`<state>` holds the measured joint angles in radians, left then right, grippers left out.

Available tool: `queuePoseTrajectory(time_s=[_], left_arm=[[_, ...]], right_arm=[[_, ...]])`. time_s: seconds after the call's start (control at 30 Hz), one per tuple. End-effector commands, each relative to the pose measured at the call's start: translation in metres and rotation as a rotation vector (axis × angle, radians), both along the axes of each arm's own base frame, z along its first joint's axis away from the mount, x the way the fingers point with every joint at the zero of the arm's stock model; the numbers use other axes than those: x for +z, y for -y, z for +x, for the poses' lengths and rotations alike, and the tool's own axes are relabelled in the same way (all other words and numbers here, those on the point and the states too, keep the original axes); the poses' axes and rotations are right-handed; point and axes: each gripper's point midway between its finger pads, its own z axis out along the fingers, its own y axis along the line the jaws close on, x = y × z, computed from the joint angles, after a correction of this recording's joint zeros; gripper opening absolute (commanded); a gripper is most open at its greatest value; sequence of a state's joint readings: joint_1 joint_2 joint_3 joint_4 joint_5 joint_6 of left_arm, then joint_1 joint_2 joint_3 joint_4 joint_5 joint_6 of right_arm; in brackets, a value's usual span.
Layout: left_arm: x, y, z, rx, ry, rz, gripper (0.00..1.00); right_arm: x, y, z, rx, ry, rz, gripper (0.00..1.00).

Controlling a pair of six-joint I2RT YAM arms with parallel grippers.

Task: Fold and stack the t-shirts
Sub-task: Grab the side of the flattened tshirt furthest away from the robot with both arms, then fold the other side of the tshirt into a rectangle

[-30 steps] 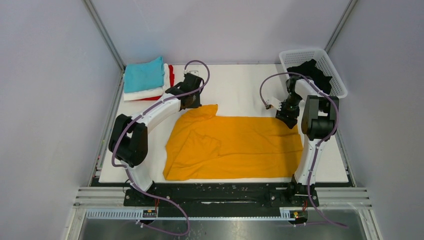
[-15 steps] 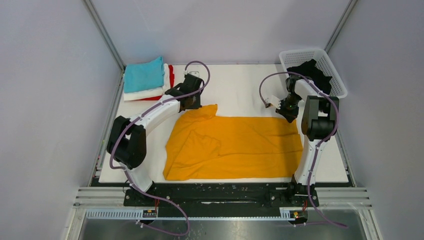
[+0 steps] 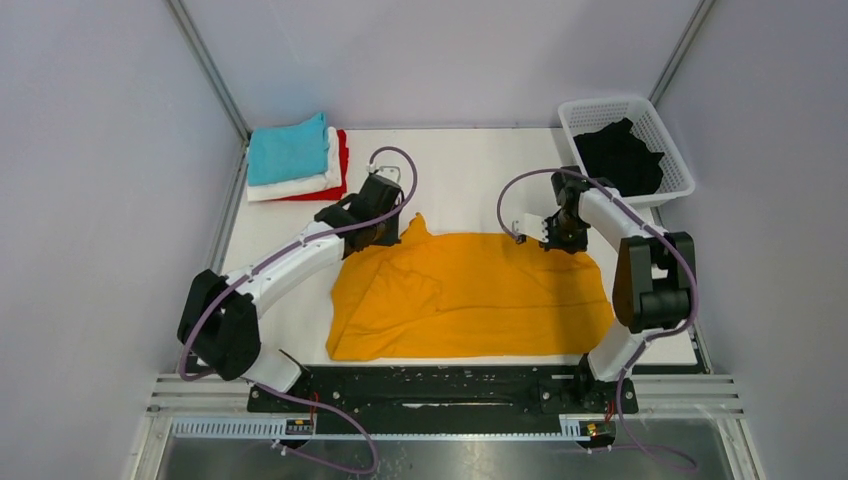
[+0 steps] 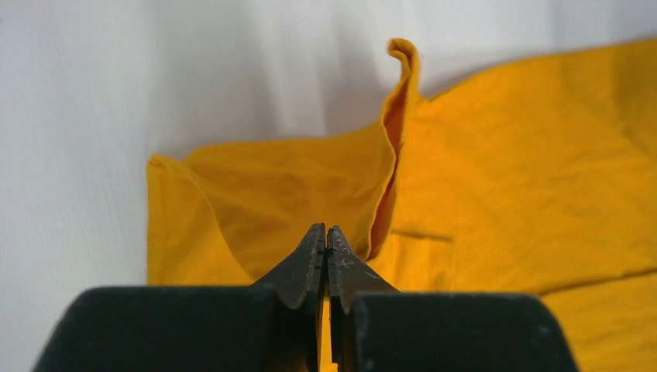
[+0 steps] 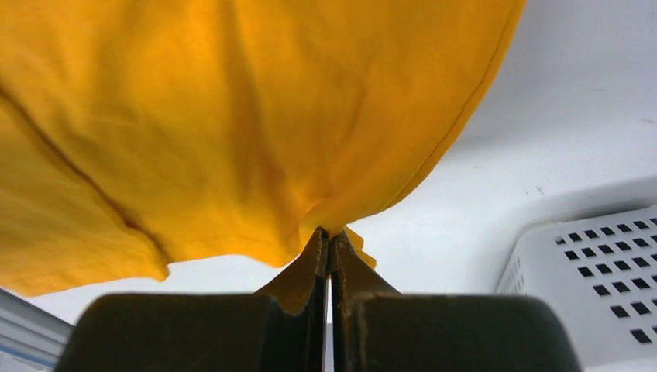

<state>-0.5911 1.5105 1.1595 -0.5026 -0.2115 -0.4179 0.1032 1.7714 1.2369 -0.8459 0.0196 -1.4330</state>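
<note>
My right pincer (image 5: 327, 231) has just clamped the mustard-orange t-shirt (image 3: 480, 290) at its far edge, joining my left pincer (image 4: 325, 229) already clamped there, so folding can begin.

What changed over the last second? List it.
The right fingers closed on the far right corner of the orange shirt and lifted it. The left fingers, already shut on its far left corner, pulled nearer. The folded stack, basket and black shirt stayed.
</note>
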Motion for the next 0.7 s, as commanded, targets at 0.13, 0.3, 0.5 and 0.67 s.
queuePoseTrajectory(time_s=[0.13, 0.3, 0.5, 0.67], left_arm=[[0.008, -0.005, -0.056, -0.033, 0.008, -0.011, 0.00], [-0.003, -0.020, -0.095, -0.021, -0.037, -0.006, 0.00], [-0.018, -0.032, -0.130, 0.008, -0.099, -0.029, 0.00], [-0.031, -0.045, -0.152, 0.070, -0.157, -0.006, 0.00]], right_arm=[[0.029, -0.005, -0.050, 0.257, -0.024, -0.007, 0.00], [0.028, 0.009, -0.100, 0.419, -0.169, -0.068, 0.00], [0.025, 0.024, -0.128, 0.498, -0.226, -0.134, 0.00], [0.025, 0.031, -0.137, 0.517, -0.252, -0.164, 0.00]])
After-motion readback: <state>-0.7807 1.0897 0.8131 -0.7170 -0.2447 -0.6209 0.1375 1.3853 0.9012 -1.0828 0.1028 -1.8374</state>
